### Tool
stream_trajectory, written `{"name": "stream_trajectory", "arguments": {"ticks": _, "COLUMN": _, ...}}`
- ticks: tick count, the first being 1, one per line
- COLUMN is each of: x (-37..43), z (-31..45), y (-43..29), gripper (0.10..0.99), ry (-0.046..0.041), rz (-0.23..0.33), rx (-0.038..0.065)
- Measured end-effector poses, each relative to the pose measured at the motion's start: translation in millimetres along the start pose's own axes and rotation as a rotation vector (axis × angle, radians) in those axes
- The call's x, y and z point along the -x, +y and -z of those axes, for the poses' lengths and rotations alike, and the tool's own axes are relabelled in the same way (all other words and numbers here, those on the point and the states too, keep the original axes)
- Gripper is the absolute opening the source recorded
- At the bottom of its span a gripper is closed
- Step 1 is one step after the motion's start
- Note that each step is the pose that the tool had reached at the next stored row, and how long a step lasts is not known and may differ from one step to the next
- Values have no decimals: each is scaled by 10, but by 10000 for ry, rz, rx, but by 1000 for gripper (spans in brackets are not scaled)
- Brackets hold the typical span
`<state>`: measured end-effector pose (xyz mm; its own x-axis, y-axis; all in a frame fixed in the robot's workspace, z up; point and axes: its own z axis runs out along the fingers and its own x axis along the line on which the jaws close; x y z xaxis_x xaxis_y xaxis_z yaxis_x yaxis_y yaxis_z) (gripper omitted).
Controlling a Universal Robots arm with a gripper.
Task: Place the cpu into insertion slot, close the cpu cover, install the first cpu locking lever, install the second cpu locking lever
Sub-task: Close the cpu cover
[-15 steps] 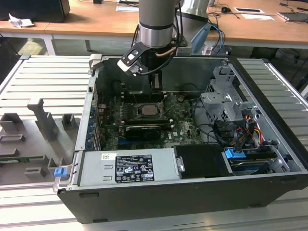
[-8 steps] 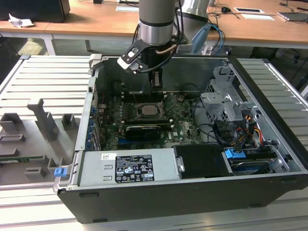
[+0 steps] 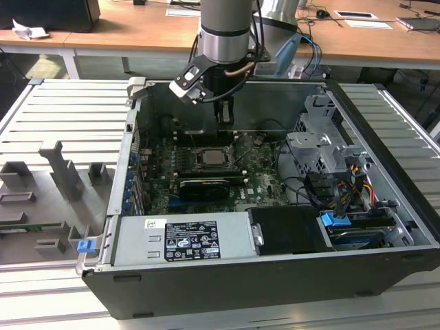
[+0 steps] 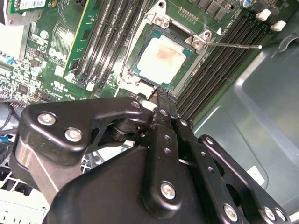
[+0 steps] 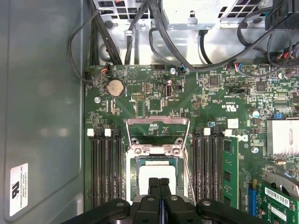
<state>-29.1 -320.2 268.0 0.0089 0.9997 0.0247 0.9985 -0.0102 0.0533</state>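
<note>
The cpu [image 5: 156,171] lies flat in the insertion slot [image 5: 130,173] on the green board, its silver top [image 4: 161,58] bright in both wrist views. Beyond the socket the cpu cover [image 5: 158,122] is swung open, a thin metal frame standing off its hinge. A thin locking lever [image 4: 233,45] sticks out sideways from a socket corner, unlatched. My gripper [image 5: 159,182] hovers just above the near edge of the socket, fingertips [image 4: 159,94] pressed together with nothing between them. In the exterior view the gripper [image 3: 224,118] hangs over the board behind the socket [image 3: 213,157].
Black memory slots [image 5: 105,172] flank the socket, with a green module [image 5: 229,172] on one side. A long black card [image 3: 204,187], a power supply [image 3: 182,240] and a drive cage with cables [image 3: 323,148] fill the case. The grey case wall [image 5: 42,116] is close by.
</note>
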Motion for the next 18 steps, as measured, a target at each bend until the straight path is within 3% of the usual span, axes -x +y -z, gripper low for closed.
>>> {"name": "stream_trajectory", "arguments": {"ticks": 5, "x": -30, "z": 149, "y": 52, "gripper": 110, "ry": -93, "rz": 6, "rx": 2}}
{"name": "stream_trajectory", "arguments": {"ticks": 18, "x": -43, "z": 184, "y": 81, "gripper": 110, "ry": -248, "rz": 14, "rx": 3}}
